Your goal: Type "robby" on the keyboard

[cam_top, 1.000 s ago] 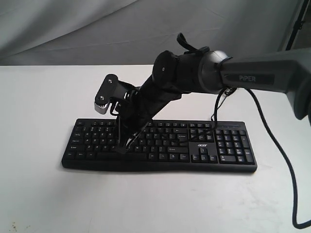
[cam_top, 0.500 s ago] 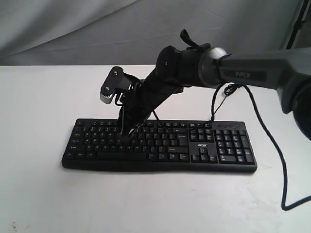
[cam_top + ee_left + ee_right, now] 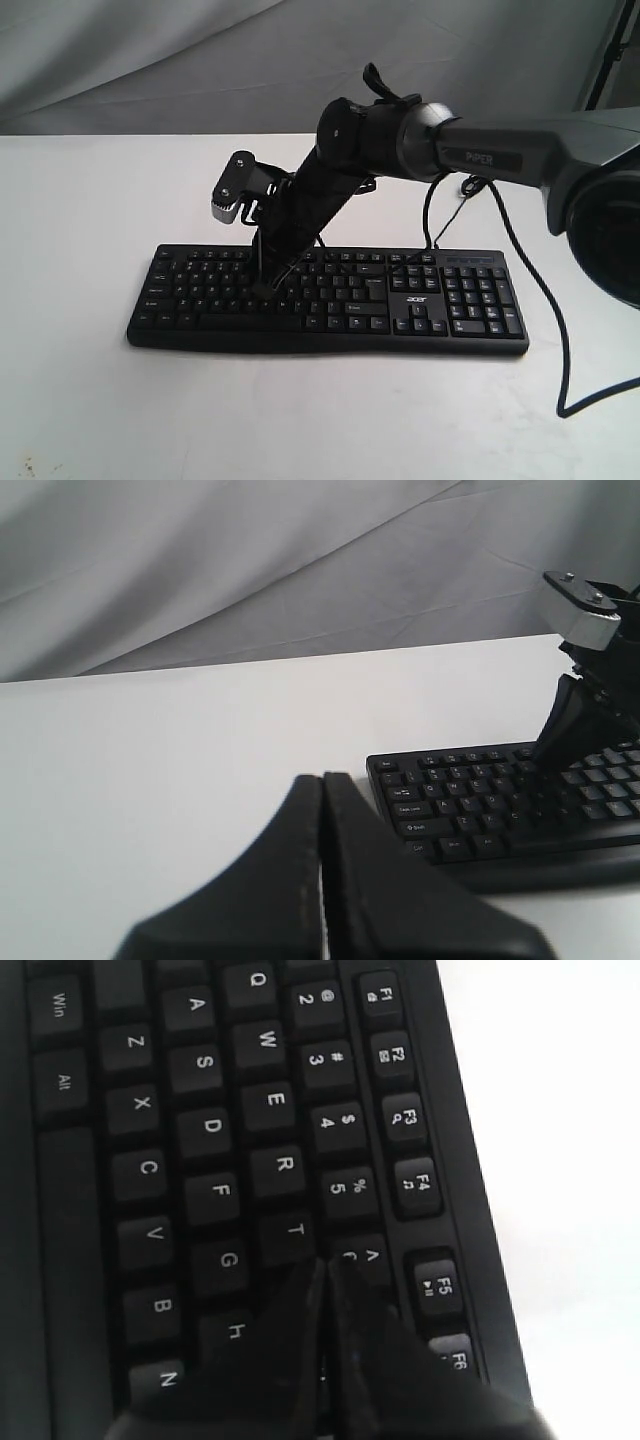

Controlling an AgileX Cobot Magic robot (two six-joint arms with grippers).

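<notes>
The black keyboard (image 3: pixel 420 300) lies across the middle of the white table, with its "acer" logo right of centre. My right gripper (image 3: pixel 262 290) reaches over to the keyboard's left half, pointing steeply down, fingers shut with nothing held. In the right wrist view its tips (image 3: pixel 325 1263) sit at the upper letter row, just past the T key (image 3: pixel 296 1230) and beside the 6 key, covering the key beyond T. In the left wrist view my left gripper (image 3: pixel 322 780) hangs shut and empty above bare table, off the keyboard's (image 3: pixel 470 815) left end. It does not show in the exterior view.
The keyboard's thin black cable (image 3: pixel 432 215) loops up behind it. A thicker arm cable (image 3: pixel 548 310) hangs over the table at the right. The white table (image 3: pixel 90 200) ends at a grey cloth backdrop (image 3: pixel 150 60).
My right gripper's tip has moved from the lower letter rows near the keyboard's front up toward the top letter row and slightly right. The left gripper's earlier position is not shown.
</notes>
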